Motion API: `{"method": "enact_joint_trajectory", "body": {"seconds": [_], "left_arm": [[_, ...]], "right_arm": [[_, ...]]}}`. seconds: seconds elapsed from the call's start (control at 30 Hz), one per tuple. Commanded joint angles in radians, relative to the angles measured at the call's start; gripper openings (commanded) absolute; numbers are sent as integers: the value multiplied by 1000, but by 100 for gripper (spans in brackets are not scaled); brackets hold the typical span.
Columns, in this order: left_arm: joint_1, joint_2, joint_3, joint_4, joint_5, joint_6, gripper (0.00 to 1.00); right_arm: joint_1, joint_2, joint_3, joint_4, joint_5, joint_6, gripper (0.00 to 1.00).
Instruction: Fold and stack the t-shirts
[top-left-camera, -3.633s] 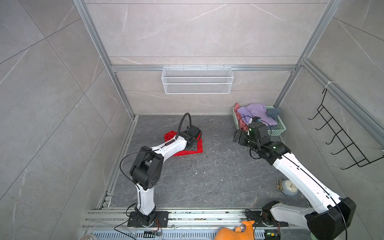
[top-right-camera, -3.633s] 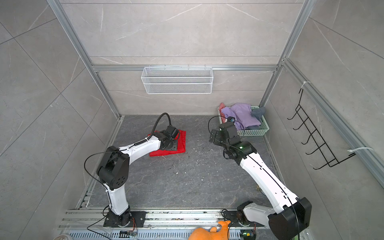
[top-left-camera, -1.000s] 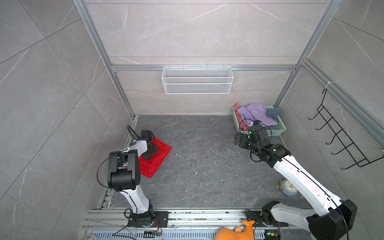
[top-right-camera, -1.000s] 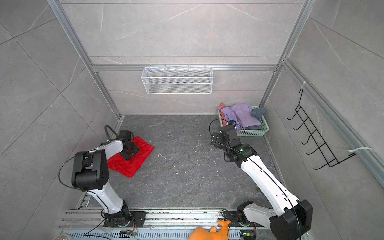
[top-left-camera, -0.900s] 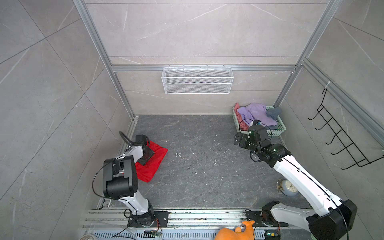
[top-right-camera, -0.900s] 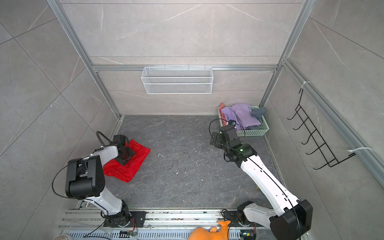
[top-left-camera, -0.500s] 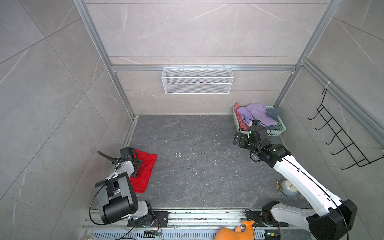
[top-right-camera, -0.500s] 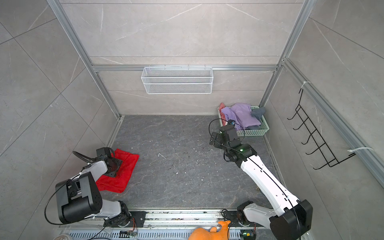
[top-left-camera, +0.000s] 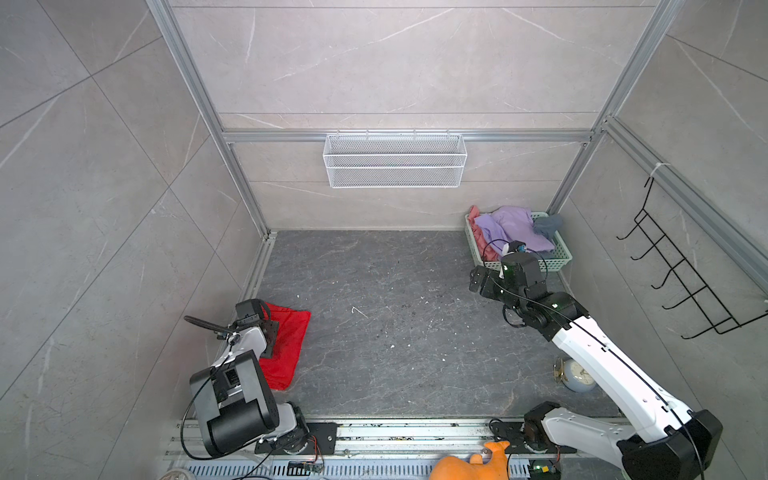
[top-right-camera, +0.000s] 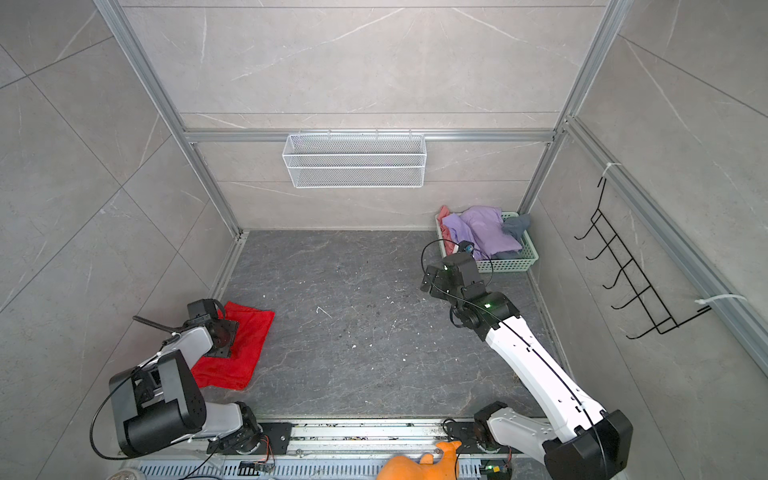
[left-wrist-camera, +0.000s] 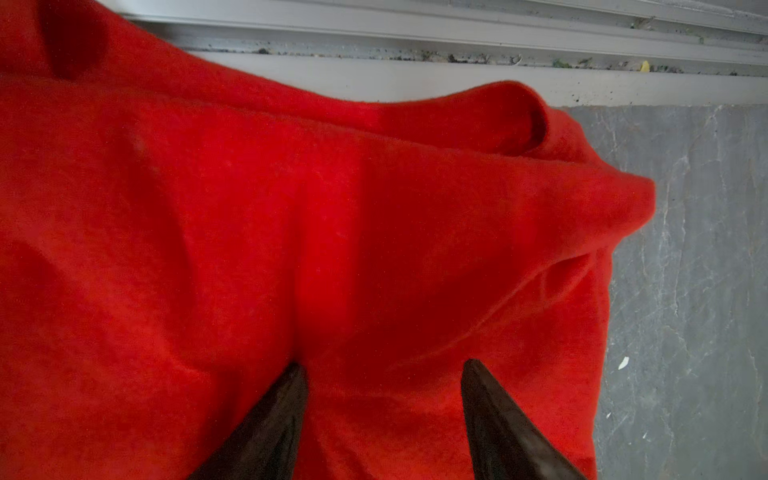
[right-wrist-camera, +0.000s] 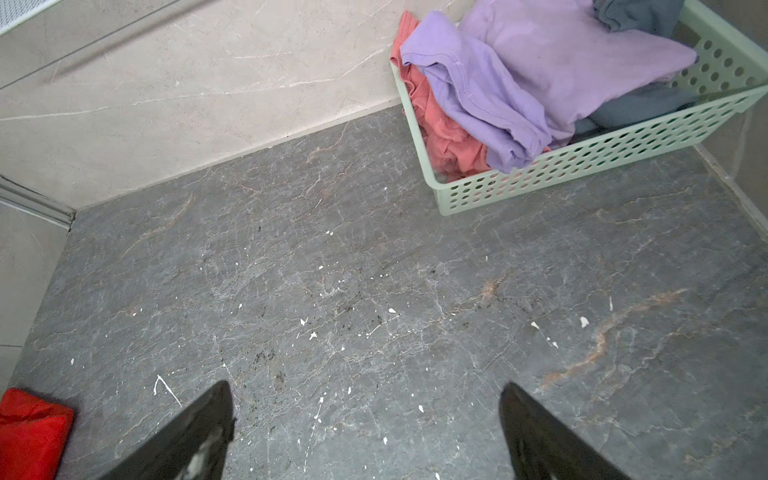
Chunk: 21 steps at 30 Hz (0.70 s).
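The bright red folded cloth t-shirt (top-left-camera: 291, 338) lies flat on the dark grey stone-look floor (top-left-camera: 395, 316), at the left side, close against the aluminium wall rail (left-wrist-camera: 415, 37). My left arm is doubled back tight over its own base, wrist bent down onto the shirt. Both top views hide the fingers beneath that wrist. Only the left wrist view shows my left gripper (left-wrist-camera: 384, 365): the 2 dark fingers stand apart, tips down on the red cloth, with no fold pinched between them that I can see.

My right arm stretches forward across the right side. My right gripper (right-wrist-camera: 365, 385) hangs above bare floor, spread wide and empty, just short of the pale green perforated plastic basket (right-wrist-camera: 582, 166) in the far right corner.

The right wrist view shows the basket's load best: a rumpled lavender purple t-shirt (right-wrist-camera: 540, 62) on top, a dusty pink t-shirt (right-wrist-camera: 444, 133) bunched along one side, and a dark grey t-shirt (right-wrist-camera: 640, 16) at the far end. It also catches a corner of the red shirt.
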Motion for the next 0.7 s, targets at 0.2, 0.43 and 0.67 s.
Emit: {"method": "enact_joint_trajectory", "body": {"seconds": [0.2, 0.43, 0.67], "left_arm": [[9, -121, 93, -108, 24, 89, 64], [-2, -194, 283, -159, 252, 362, 76], [-199, -196, 401, -113, 259, 638, 87]], "right_arm": [[0, -23, -21, -27, 71, 1, 100], [-1, 42, 20, 19, 154, -68, 100], [-32, 96, 15, 153, 234, -176, 100]]}}
